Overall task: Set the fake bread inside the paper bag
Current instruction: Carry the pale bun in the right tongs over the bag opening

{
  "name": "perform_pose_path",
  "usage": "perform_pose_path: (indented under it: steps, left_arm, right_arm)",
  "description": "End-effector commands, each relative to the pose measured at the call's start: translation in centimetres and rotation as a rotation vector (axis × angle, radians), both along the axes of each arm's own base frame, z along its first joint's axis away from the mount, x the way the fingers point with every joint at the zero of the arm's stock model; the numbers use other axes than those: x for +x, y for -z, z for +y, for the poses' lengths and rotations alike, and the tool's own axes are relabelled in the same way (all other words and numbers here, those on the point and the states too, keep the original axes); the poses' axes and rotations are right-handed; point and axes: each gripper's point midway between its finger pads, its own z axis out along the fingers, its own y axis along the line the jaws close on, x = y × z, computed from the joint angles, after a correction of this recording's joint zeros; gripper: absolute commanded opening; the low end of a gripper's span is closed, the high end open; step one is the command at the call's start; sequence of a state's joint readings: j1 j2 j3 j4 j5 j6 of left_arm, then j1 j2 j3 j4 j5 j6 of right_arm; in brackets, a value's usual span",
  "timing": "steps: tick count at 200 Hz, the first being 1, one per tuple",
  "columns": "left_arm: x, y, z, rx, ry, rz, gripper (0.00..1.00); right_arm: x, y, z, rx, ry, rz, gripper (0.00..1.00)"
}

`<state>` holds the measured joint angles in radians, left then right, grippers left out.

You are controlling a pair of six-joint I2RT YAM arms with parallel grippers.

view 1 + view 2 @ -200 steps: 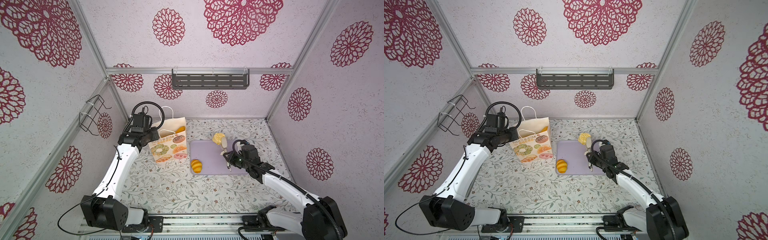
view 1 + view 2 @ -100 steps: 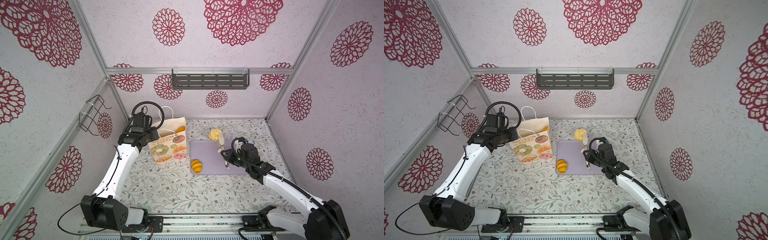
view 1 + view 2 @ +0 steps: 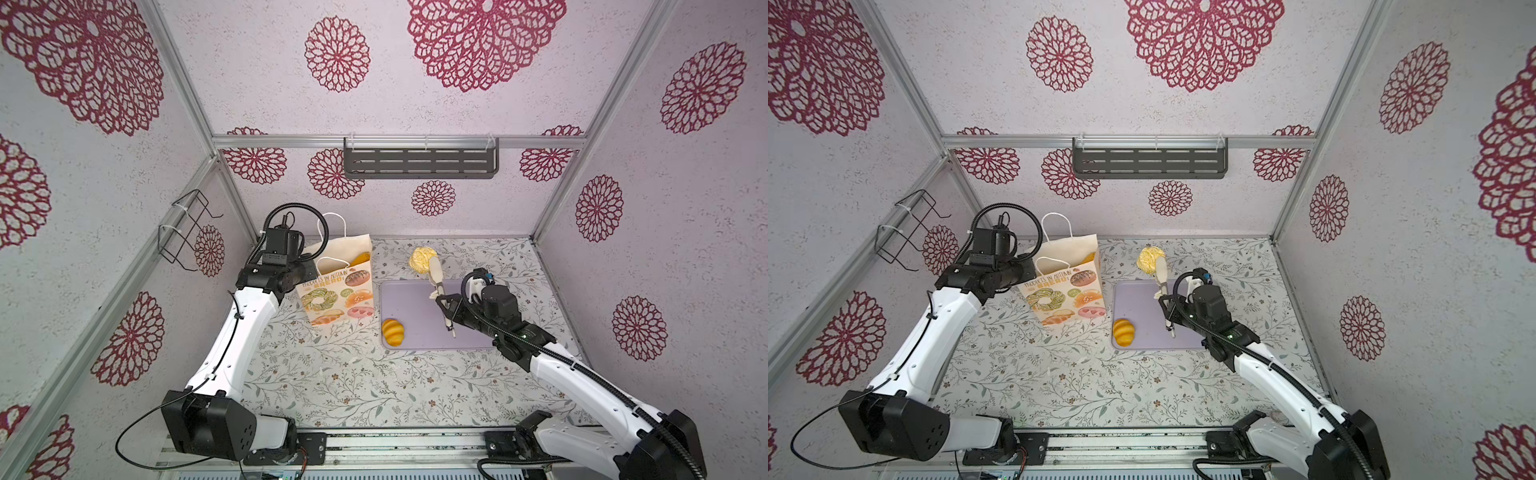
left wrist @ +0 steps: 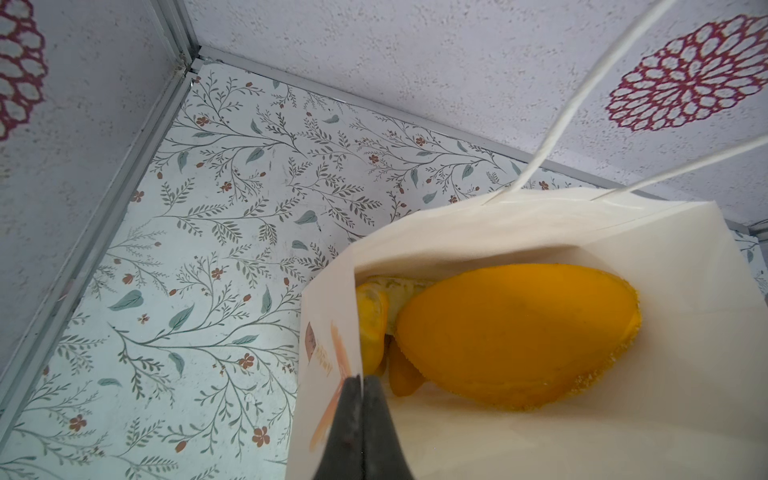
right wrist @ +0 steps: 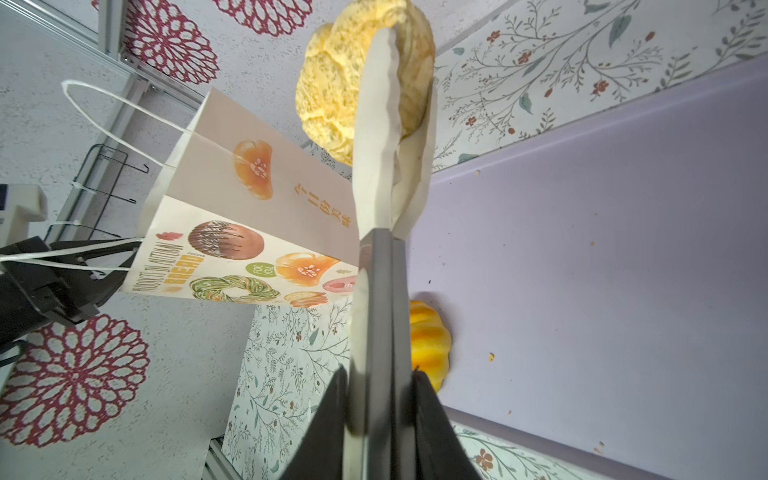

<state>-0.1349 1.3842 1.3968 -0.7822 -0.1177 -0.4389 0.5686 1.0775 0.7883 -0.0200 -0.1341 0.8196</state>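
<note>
The paper bag (image 3: pixel 336 291) (image 3: pixel 1065 291) stands upright at the back left, its mouth open. My left gripper (image 4: pixel 362 380) is shut on the bag's side rim. Inside lie orange and yellow fake bread pieces (image 4: pixel 515 332). My right gripper (image 5: pixel 380 370) (image 3: pixel 446 301) is shut on cream-tipped tongs (image 5: pixel 378 208) (image 3: pixel 438 282). The tongs pinch a pale yellow bun (image 5: pixel 332 95) (image 3: pixel 420 259) (image 3: pixel 1148 259) in the air beyond the far edge of the lilac tray (image 3: pixel 415 299), to the right of the bag. An orange ridged bun (image 3: pixel 392 331) (image 3: pixel 1124 331) (image 5: pixel 430 340) lies on the tray's near left corner.
A grey slotted shelf (image 3: pixel 419 162) hangs on the back wall. A black wire rack (image 3: pixel 187 230) is fixed to the left wall. Patterned walls close in the floral tabletop (image 3: pixel 332 382) on three sides.
The right gripper has carried the tongs and the yellow bun leftward and farther back, closer to the bag. The left arm and the bag have stayed put.
</note>
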Motion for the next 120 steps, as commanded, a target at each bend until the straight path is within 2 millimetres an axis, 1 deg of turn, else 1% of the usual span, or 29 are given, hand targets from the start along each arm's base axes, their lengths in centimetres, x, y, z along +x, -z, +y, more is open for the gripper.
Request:
perform_pose_path:
  steps: [1,43,120]
  left_arm:
    - [0.2,-0.9,0.2,0.006,-0.004,-0.03,0.0]
    - [0.1,-1.2,-0.1,-0.004,0.007,-0.038,0.0]
    - [0.0,-1.3,-0.1,-0.004,0.01,-0.039,0.0]
  right_arm:
    - [0.4,-5.0,0.5,0.034,-0.007,-0.147,0.0]
    - [0.1,-6.7,1.4,0.043,-0.013,-0.186,0.0]
    - [0.1,-9.0,3.9,0.068,-0.07,-0.231,0.0]
